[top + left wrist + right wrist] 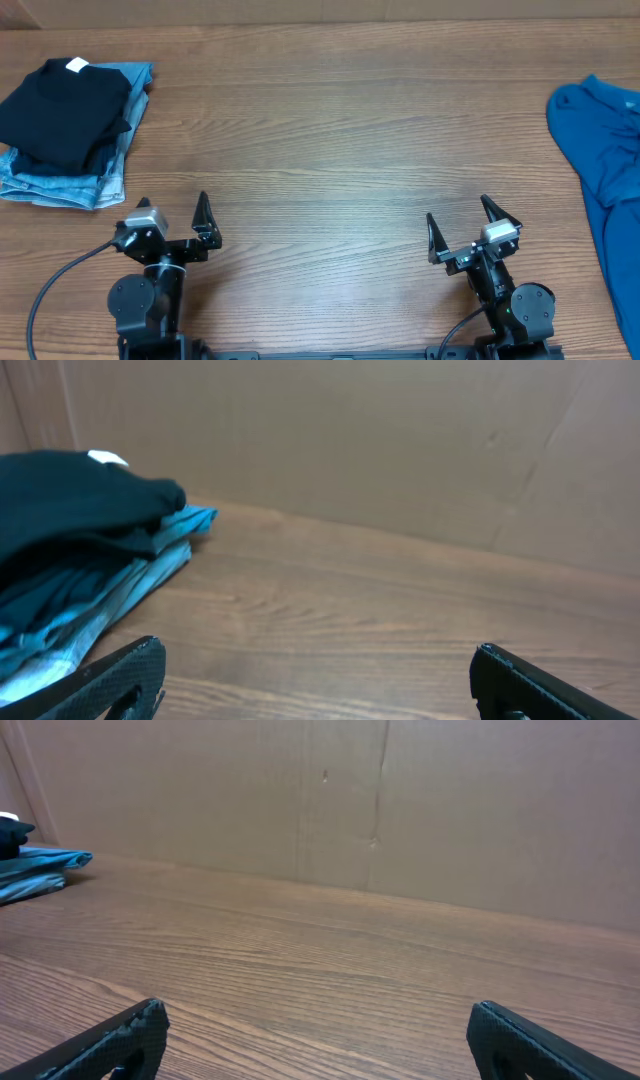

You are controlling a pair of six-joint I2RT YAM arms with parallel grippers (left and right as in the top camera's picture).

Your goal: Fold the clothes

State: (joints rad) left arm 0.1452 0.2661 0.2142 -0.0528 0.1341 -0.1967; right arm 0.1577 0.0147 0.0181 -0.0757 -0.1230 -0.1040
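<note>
The clothes, a black T-shirt [65, 110], lie folded at the table's far left on top of a stack, a white tag [76, 66] showing at the neck. In the left wrist view the black T-shirt [70, 490] fills the left side. My left gripper [173, 205] stands open near the front edge, below and right of the shirt and well apart from it. My right gripper [458, 210] stands open at the front right. In both wrist views the left gripper [315, 650] and right gripper [316, 1010] have only bare wood between their fingers.
Folded light-blue jeans [60, 185] lie under the black shirt. A bright blue garment [605, 150] sprawls along the right edge. A brown cardboard wall [380, 800] closes off the back of the wooden table [330, 140].
</note>
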